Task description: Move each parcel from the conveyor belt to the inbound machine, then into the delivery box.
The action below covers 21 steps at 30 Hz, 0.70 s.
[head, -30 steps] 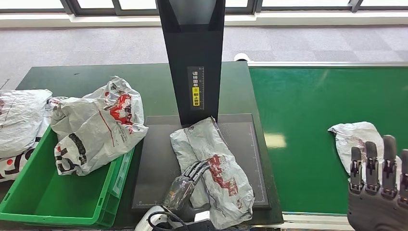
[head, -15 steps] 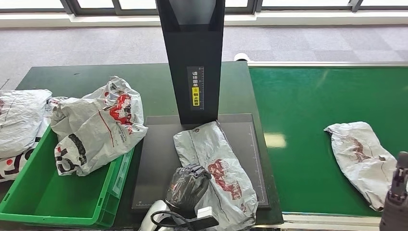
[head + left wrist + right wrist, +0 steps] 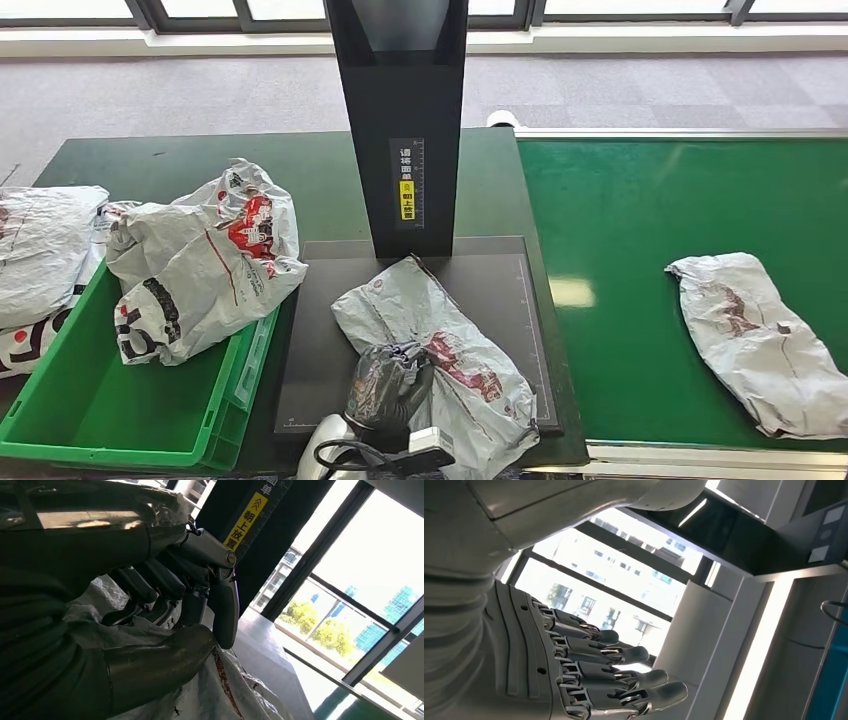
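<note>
The left robot hand (image 3: 389, 385) grips a grey parcel (image 3: 440, 350) lying on the inbound machine's dark platform (image 3: 320, 330). The right robot hand (image 3: 589, 680) holds nothing, fingers spread. Another parcel (image 3: 765, 335) lies on the green conveyor belt (image 3: 640, 220). The green delivery box (image 3: 110, 410) carries a printed parcel (image 3: 200, 265) across its rim.

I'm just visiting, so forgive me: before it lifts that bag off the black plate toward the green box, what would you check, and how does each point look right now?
1. Left robot hand has hold of the parcel on the plate: ok, fingers are curled into the grey bag.
2. Grip firm enough to lift: cannot tell.
3. Parcel free of the scanner column: ok, though its far tip lies close to the base.
4. Room in the green delivery box: ok, the near part shows bare floor; one bag rests across its rim.
5. Right robot hand out of the way: ok, open and holding nothing.
6. Next parcel waits on the belt: ok.
</note>
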Each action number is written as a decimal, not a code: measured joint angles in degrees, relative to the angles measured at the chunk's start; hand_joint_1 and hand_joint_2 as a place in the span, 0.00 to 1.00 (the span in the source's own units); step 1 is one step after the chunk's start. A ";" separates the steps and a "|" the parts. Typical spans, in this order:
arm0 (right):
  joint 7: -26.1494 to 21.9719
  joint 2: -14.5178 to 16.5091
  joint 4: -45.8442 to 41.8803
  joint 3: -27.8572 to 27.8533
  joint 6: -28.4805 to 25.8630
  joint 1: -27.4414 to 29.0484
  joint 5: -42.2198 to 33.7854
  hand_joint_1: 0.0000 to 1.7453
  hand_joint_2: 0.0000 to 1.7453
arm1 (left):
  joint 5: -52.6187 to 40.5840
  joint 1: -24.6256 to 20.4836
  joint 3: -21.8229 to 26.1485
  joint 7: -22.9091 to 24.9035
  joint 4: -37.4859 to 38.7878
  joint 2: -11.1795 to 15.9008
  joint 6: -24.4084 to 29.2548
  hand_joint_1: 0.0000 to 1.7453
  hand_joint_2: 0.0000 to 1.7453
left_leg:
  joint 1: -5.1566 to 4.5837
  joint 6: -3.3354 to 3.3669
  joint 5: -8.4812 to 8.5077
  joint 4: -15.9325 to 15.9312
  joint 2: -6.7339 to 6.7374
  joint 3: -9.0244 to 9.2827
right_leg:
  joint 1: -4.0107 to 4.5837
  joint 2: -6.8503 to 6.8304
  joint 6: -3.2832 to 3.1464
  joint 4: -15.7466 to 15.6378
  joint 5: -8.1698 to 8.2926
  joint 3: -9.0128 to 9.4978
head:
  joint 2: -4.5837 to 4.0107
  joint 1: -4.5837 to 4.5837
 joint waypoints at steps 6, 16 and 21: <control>0.51 0.00 -0.03 -1.15 0.16 -0.03 -0.83 0.00 1.00 | 1.07 -0.04 0.65 -1.30 -0.14 -0.33 0.11 1.00 1.00 | 0.00 0.00 0.00 0.00 0.01 -0.01 | 0.00 0.00 0.00 0.00 0.00 -0.02 | 0.00 0.00; -0.87 0.01 -1.22 1.72 -4.91 0.10 5.50 0.00 1.00 | 8.82 2.06 2.25 -7.09 -14.23 0.00 -2.66 1.00 1.00 | 0.01 0.00 0.00 -0.01 -0.02 -0.04 | 0.01 -0.01 0.00 0.00 0.00 0.01 | 0.00 0.00; -1.03 0.02 -1.67 4.46 -7.49 1.74 6.59 0.00 1.00 | 7.94 5.02 2.66 -6.70 -25.41 0.79 -2.82 1.00 1.00 | 0.01 -0.01 -0.01 -0.01 -0.02 -0.06 | 0.02 -0.01 0.00 0.00 -0.01 -0.01 | 0.00 0.00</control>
